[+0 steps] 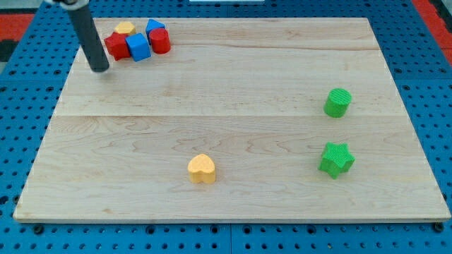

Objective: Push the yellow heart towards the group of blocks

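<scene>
The yellow heart sits alone low on the counter, at about six o'clock from the board's centre, well apart from everything else; the group of blocks lies far off at eleven o'clock, near the view's top left corner: a red block, a blue block, a second red block, a second blue block behind them and a yellow block at the back, all touching or nearly so. My tip is moving just beside that cluster, at roughly seven o'clock of the first red block, and far from the heart; the tool is a plain rod with no jaws, so there is nothing to open or close and it holds nothing.

To do this step well, I judge the tip must first travel round to the heart's far side, to about five o'clock of it, without brushing the cluster on the way out; then the push should run along the line from heart to group, towards eleven o'clock. Contact should be centred on the heart's side, since an off-centre push would likely spin it or let it slip past the rod; small corrections along the way should keep it on line. A green cylinder and a green star stand at three to four o'clock, well clear of that path.
</scene>
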`<act>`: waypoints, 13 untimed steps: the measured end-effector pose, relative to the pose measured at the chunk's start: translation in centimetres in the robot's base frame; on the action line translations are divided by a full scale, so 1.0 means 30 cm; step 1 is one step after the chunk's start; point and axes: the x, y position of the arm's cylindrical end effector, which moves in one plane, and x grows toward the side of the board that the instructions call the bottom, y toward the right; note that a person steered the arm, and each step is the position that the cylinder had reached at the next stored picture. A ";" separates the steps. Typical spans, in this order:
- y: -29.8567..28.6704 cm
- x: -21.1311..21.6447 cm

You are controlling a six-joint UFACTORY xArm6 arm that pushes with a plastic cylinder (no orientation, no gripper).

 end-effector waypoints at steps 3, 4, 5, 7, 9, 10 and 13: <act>0.849 0.505; 0.842 0.682; 0.608 0.616; 0.430 0.687; 0.201 0.511; 0.105 0.328; 0.302 0.524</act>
